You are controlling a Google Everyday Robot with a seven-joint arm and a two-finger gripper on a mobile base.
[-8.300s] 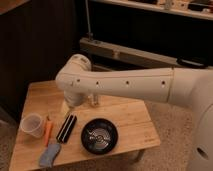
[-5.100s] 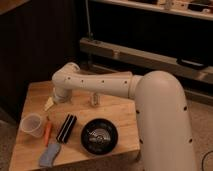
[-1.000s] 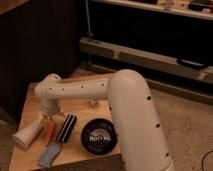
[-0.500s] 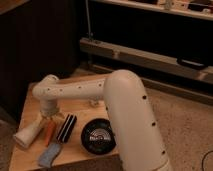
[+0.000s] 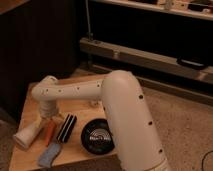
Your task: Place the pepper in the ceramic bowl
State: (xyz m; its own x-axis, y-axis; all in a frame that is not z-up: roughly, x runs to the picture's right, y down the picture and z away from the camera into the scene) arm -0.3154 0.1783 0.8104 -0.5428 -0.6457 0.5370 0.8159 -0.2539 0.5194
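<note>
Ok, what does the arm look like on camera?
The arm is smooth, cream-white tubing with rounded joints and small dark dots along its casing; no cables show. Its gripper, equally pale, is low over the table near the pepper.

Dark cabinet [image 5: 45, 40] behind; speckled floor [image 5: 185, 120]; wooden table [image 5: 75, 152].

White arm [image 5: 120, 105] bent sharply down and sideways, claw [image 5: 24, 139] low at the view's left, angled downward.
</note>
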